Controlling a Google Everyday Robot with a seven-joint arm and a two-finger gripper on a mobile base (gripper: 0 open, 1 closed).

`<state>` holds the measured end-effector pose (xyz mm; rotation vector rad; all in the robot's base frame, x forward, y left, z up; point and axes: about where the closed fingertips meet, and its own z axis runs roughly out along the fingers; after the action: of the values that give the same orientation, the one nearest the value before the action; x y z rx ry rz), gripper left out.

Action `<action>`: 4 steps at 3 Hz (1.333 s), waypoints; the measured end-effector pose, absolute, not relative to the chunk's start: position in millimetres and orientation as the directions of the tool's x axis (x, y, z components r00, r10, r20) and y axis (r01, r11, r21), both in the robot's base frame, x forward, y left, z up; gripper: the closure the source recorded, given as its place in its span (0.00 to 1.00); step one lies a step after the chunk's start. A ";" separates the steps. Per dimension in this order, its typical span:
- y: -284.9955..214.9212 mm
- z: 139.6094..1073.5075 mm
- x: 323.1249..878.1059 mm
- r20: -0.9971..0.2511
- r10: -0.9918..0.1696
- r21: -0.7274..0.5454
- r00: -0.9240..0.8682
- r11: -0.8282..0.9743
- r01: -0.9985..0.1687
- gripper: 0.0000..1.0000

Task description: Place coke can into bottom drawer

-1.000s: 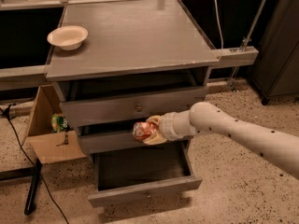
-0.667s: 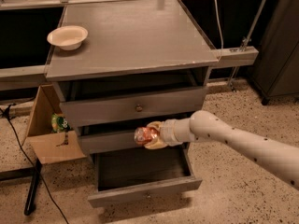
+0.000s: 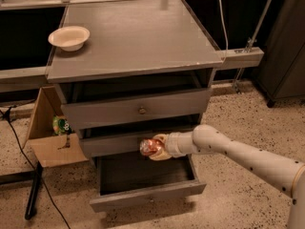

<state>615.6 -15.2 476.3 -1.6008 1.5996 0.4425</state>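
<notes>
Far left on the floor: a cardboard box (image 3: 50,144), well apart from the work. On the left of the cabinet top (image 3: 138,42) sat the white bowl (image 3: 69,37), no part of this job. Below came the top drawer (image 3: 136,109) with its brass knob, then the middle drawer (image 3: 114,143), and lowest the bottom drawer (image 3: 147,200), pulled out toward you with its dark inside open.

Risks, as I judged them:
- The coke can (image 3: 148,147) hung level with the middle drawer's front, close to or touching it. Go straight down or further in and you could scrape or catch that front edge, twisting the can in the grip.
- The can was above the drawer, not in it. Let go from that height and it could bounce or roll, being round and lying roughly on its side.
- The can hung over the far part of the opening, so a low wrist could knock the drawer's right wall.

The gripper (image 3: 155,148) was closed about the can, fingers wrapped round its right end, with the can's silver end sticking out to the left of them. The arm (image 3: 238,152) reached in from the right. The can sat at the very tip of the gripper, above the bottom drawer's open interior and just near of the middle drawer's face.
</notes>
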 end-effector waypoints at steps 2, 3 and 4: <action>-19.6 422.7 610.4 -0.724 -0.686 -0.220 0.066 0.140 -0.965 1.00; -20.5 400.4 614.4 -0.728 -0.682 -0.215 0.066 0.136 -0.967 1.00; -27.5 363.3 621.1 -0.745 -0.663 -0.213 0.069 0.139 -0.967 1.00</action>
<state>621.1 -27.5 363.3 -1.5962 1.6661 0.5119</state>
